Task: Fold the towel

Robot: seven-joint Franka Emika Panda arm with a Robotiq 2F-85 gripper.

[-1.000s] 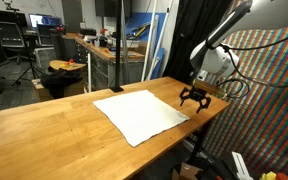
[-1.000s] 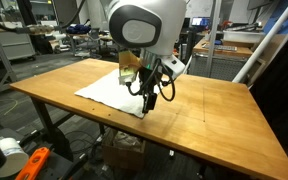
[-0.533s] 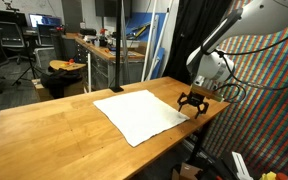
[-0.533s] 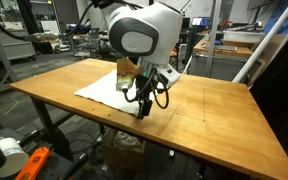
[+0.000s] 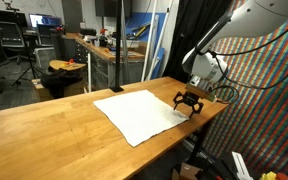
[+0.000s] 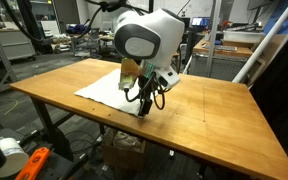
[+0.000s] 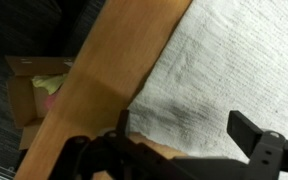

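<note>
A white towel [image 5: 139, 113] lies flat and unfolded on the wooden table [image 5: 54, 130]; it also shows in an exterior view [image 6: 106, 88]. My gripper [image 5: 189, 103] hangs just above the towel's corner nearest the table edge, fingers pointing down, as an exterior view [image 6: 144, 108] also shows. In the wrist view the gripper [image 7: 184, 130] is open and empty. Its two dark fingers straddle the towel's [image 7: 224, 70] corner, with bare table wood [image 7: 114, 60] beside it.
The table edge runs close by the gripper. An open cardboard box [image 7: 34, 90] sits on the floor below it. A patterned curtain [image 5: 269, 100] hangs behind the arm. Workbenches and chairs [image 5: 14, 50] stand far back.
The gripper has shifted a little toward the towel's corner and now hangs over it. The towel has not moved.
</note>
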